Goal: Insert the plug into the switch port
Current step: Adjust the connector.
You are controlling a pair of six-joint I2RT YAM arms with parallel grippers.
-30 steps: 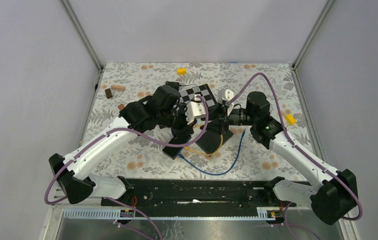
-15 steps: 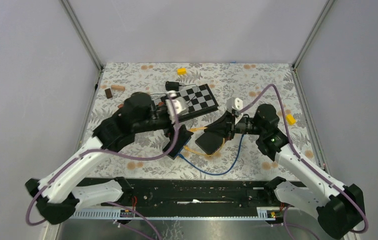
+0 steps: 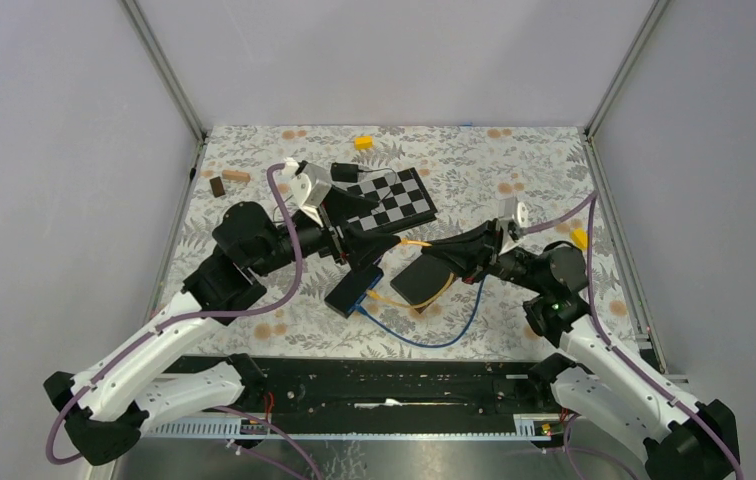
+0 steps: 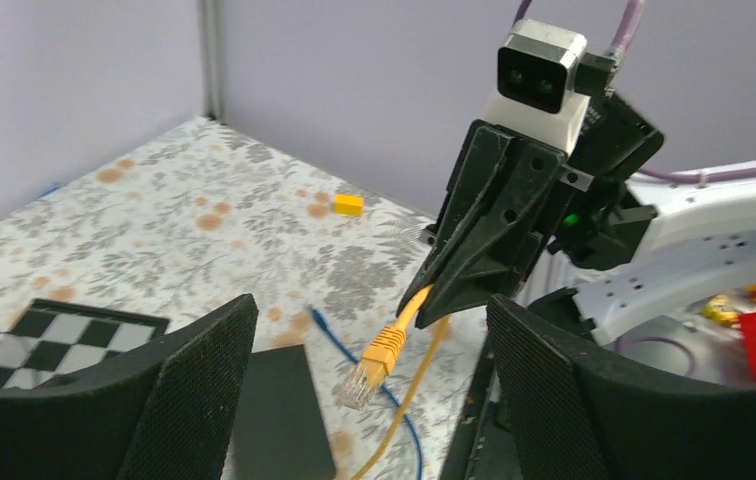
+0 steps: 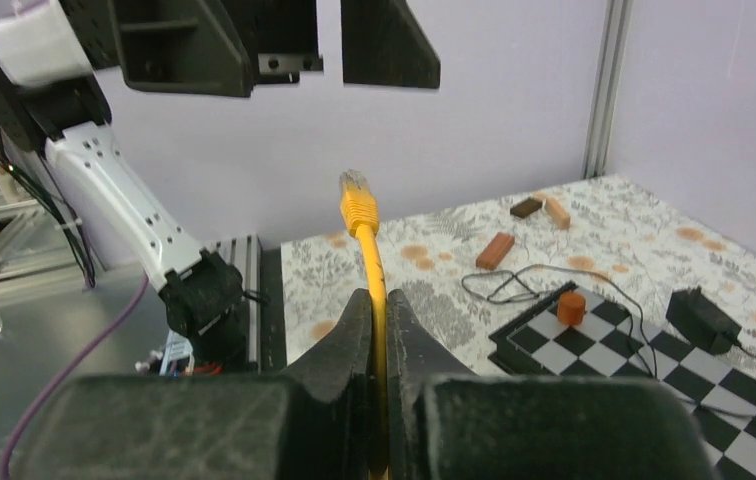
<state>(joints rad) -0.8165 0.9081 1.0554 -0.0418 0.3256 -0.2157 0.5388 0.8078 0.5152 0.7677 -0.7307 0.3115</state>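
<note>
My right gripper [image 5: 374, 300] is shut on the yellow cable [image 5: 378, 350] a short way behind its plug [image 5: 356, 200], which points up and away in the air. In the left wrist view the plug [image 4: 374, 372], with its clear tip, sticks out of the right gripper [image 4: 444, 298] and hangs between my left gripper's [image 4: 369, 310] wide-open fingers without touching them. From above, the plug [image 3: 409, 242] sits between the left gripper [image 3: 374, 245] and the right gripper [image 3: 444, 251]. The switch [image 3: 354, 289], a dark box with a blue side, lies on the cloth below; its ports do not show.
A flat black slab [image 3: 422, 282] lies beside the switch. A blue cable [image 3: 424, 345] loops toward the near edge. Behind stands a checkered board [image 3: 389, 195] with an orange peg [image 5: 571, 306] and a black adapter [image 5: 704, 318]. Wooden blocks [image 3: 236, 176] and yellow blocks [image 3: 363, 142] lie scattered.
The left gripper opened and rose. The right gripper shut on the yellow cable and pulled back to the right, carrying the plug above the boxes.
</note>
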